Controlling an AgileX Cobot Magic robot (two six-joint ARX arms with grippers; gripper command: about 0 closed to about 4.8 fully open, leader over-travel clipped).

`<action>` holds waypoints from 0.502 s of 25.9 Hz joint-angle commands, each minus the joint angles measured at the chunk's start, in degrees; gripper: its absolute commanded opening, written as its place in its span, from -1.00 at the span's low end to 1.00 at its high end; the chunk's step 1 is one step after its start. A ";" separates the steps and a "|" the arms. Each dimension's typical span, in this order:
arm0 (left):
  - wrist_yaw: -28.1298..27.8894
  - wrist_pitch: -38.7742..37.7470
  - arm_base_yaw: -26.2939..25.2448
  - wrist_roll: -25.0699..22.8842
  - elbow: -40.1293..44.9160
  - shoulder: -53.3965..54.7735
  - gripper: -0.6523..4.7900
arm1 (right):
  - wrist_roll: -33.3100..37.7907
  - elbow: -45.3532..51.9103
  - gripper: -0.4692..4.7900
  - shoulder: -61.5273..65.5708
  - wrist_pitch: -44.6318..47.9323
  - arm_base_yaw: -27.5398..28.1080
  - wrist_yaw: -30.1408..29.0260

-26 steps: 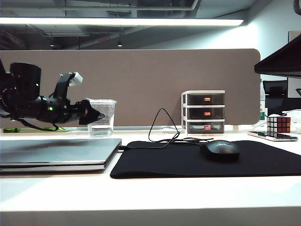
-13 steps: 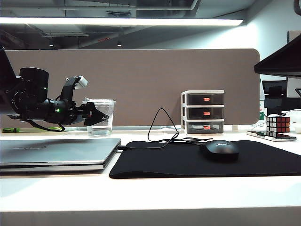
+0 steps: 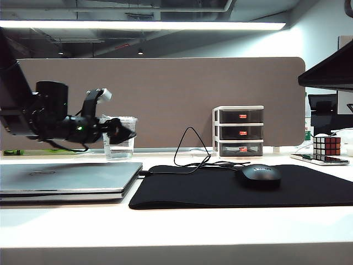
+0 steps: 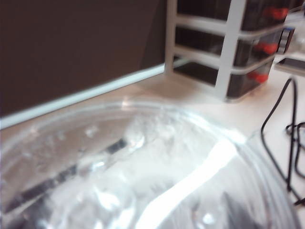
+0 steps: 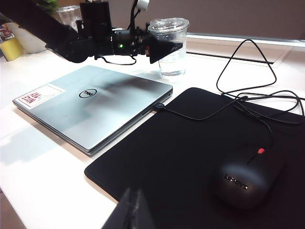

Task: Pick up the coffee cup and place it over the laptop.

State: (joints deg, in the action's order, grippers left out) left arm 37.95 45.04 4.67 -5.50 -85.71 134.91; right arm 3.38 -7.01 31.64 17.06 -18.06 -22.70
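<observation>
- Since the earlier frame the left arm has pushed across the exterior view toward the cup; its left gripper [image 3: 122, 134] now reaches the cup's near side, where before it hung short of it.
- The laptop [image 3: 66, 179] lies closed and flat on the desk's left part, nothing resting on its lid, beside the black mouse pad [image 3: 242, 187].
- The coffee cup [image 3: 119, 137] stands upright on the desk behind the laptop's far corner, lid on, a little clear liquid at the bottom.
- The left gripper's jaws stand wide apart on either side of the cup's upper part [image 5: 167, 36]; nothing is clamped.
- The right gripper [image 5: 131, 210] hangs low over the mouse pad's near edge, well away; it is shut on nothing.
- Judged progress: approach nearly done; closing, lifting, carrying and setting down remain.
</observation>
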 commanded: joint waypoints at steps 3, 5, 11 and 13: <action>-0.66 -1.75 0.31 0.17 -3.82 2.29 1.00 | -0.15 -0.39 -0.84 -0.09 1.18 -0.02 -0.13; -0.68 -1.90 0.31 0.17 -3.80 2.29 1.00 | -0.15 -0.39 -0.84 -0.09 1.20 -0.02 -0.13; -1.33 -2.16 0.28 0.17 -3.80 2.29 1.00 | -0.13 -0.39 -0.84 -0.09 1.20 -0.04 -0.11; -1.29 -2.16 0.28 0.15 -3.80 2.29 1.00 | -0.09 -0.39 -0.84 -0.09 1.22 -0.04 -0.11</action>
State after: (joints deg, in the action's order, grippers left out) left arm 36.86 42.44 5.04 -5.37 -89.27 137.56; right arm 3.38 -7.01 31.62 17.21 -18.04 -22.70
